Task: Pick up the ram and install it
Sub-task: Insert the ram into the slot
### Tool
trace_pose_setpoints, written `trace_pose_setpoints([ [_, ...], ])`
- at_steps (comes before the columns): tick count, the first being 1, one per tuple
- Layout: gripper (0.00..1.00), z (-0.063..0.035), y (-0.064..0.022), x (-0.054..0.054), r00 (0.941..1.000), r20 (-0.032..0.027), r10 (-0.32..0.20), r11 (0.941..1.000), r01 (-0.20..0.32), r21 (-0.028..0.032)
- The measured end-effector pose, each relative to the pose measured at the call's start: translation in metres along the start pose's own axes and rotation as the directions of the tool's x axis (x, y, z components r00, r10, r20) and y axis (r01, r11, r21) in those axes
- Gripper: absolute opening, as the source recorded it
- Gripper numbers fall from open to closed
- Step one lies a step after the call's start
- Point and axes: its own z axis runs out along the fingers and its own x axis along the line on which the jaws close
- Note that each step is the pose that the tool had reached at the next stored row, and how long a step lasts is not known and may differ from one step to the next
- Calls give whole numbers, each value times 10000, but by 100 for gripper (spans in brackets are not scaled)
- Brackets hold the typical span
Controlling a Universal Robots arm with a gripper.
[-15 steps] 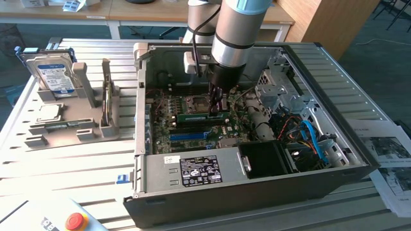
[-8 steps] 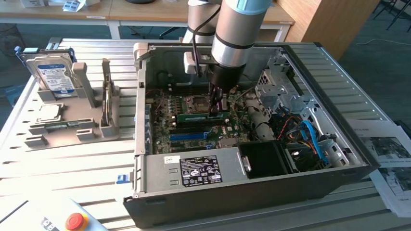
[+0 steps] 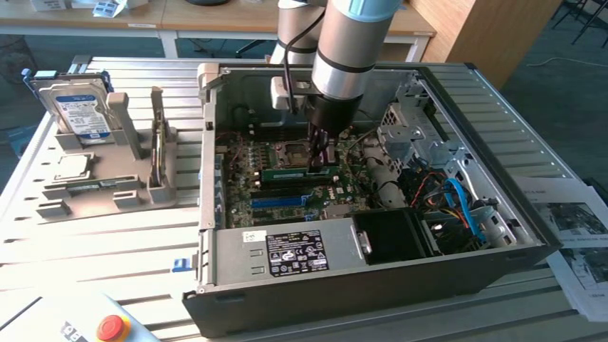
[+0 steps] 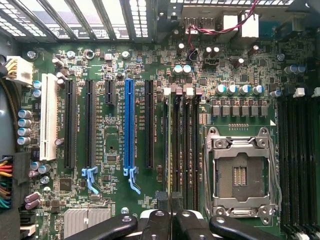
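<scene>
Fingers (image 4: 159, 226) clamped on the ram (image 3: 295, 173), edge-on right beneath them, over the dark memory slots (image 4: 186, 150) inside open PC case (image 3: 380, 288).

A ribbed metal worktop (image 3: 85, 235) catches bright daylight. Pale wooden desks (image 3: 218, 21) stand at eleven o'clock, a wooden cabinet (image 3: 475, 35) at one, dark carpet (image 3: 551, 89) at two.

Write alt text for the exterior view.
A robot arm reaches into an open computer case, its claw shut on the green ram at the motherboard. A hard drive stands in a grey rack at the exterior view's left.
</scene>
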Motion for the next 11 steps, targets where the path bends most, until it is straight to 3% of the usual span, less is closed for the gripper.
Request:
trace_pose_setpoints([
  [11, 12, 10, 0, 1, 9999, -4, -116, 9999, 116, -2],
])
